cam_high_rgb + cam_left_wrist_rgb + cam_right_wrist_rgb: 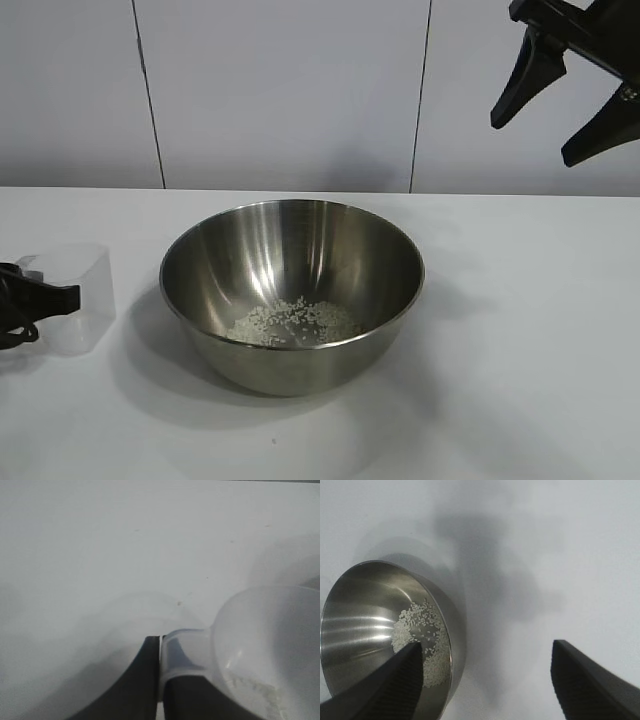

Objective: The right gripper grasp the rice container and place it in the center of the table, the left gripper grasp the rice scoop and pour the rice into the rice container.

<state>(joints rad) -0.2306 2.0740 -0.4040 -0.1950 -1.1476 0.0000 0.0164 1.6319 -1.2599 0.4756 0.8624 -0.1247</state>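
The steel rice container (292,290) stands at the middle of the white table (520,360), with a small heap of rice (293,322) in its bottom; it also shows in the right wrist view (375,630). The clear plastic rice scoop (72,298) stands on the table at the far left, to the left of the bowl. My left gripper (62,298) is shut on the scoop's handle (182,652); the scoop's cup (270,645) shows a few grains clinging inside. My right gripper (565,135) is open and empty, raised high at the upper right, away from the bowl.
A pale panelled wall (290,90) runs behind the table. Bare tabletop lies to the right of the bowl and in front of it.
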